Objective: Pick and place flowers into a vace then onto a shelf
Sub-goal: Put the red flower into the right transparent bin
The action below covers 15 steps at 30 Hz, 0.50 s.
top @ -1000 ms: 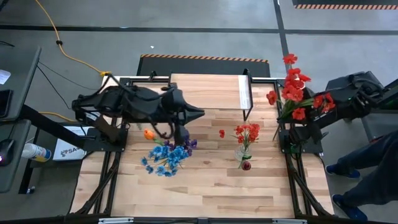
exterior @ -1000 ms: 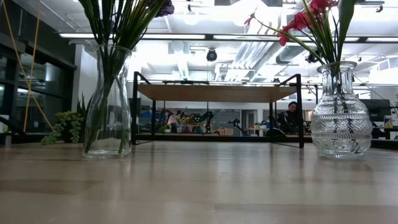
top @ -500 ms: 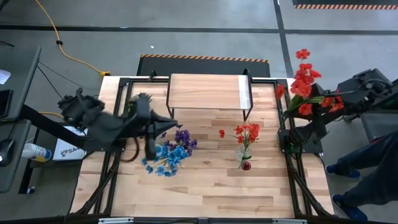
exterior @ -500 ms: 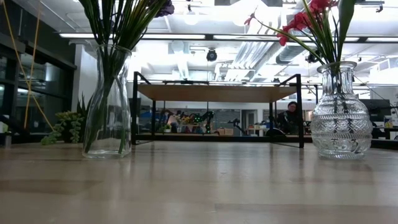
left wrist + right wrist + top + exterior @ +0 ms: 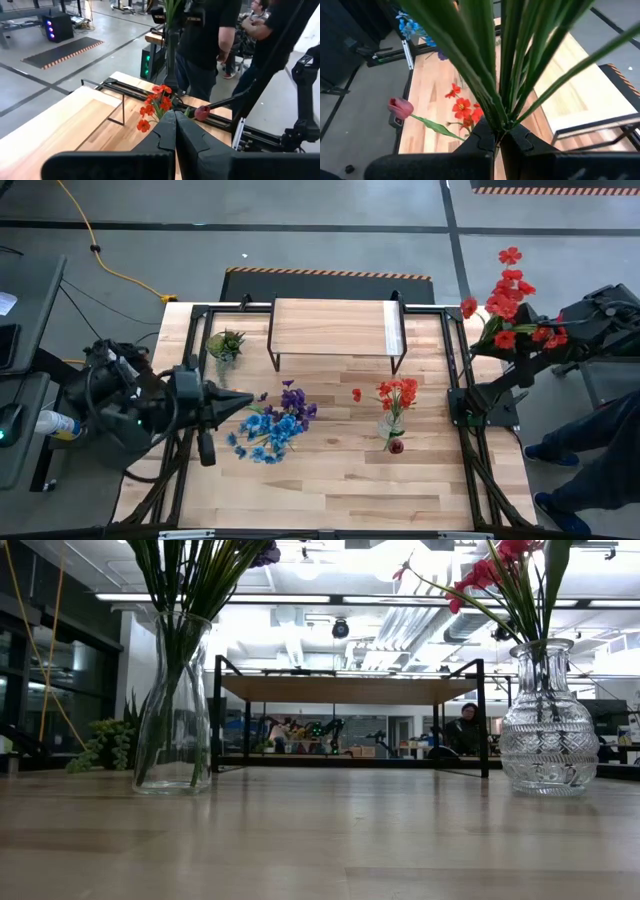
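Since a second ago, the left arm has pulled back from over the blue flowers (image 5: 272,427) to the bench's (image 5: 330,475) left edge, and its left pincer (image 5: 243,397) now points at that bunch from just beside it, fingers pressed together and empty. The right arm has swung its bunch farther out, well beyond the right end of the shelf (image 5: 336,328).

Landmark: the shelf, a low light-wood board on thin black legs at the back of the bench. In front of its left half stands a clear vase (image 5: 172,705) holding the blue and purple flowers. In front of its right end stands a patterned glass vase (image 5: 547,720) with a few red blooms (image 5: 398,394). A small spiky green plant (image 5: 226,344) sits just left of the shelf.

The right pincer (image 5: 497,136) is clamped on the green stems of a red spray (image 5: 510,305), held in the air off the bench.

Handling, as a judgement: the artificial sprays look light, with springy stems that splay, so gripping low on the gathered stems suits them. The glass vases look heavier, smooth and breakable, and top-heavy once filled; the neck seems the safest hold.
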Available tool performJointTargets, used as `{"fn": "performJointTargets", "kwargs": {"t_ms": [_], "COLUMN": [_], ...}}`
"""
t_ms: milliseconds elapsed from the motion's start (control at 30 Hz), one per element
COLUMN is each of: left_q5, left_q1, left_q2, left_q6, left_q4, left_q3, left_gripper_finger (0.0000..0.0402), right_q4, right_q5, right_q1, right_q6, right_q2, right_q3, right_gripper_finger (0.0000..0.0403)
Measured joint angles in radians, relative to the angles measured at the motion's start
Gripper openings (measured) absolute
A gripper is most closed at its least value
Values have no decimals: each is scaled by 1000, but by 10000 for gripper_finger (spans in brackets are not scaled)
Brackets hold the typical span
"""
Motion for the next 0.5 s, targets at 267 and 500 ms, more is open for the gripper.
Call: {"fn": "performJointTargets", "kwargs": {"t_ms": [267, 500], "left_q5": [-39, -50], "left_q1": [-28, -35], "left_q2": [23, 39], "left_q6": [-119, -188], "left_q4": [-91, -142], "left_q3": [0, 0], "left_gripper_finger": [41, 42], "right_q4": [-58, -34], "right_q5": [29, 20], "right_q1": [0, 0], "right_q6": [49, 69], "right_q2": [-50, -101], "right_q3": [-1, -78], "right_gripper_finger": [0, 0]}}
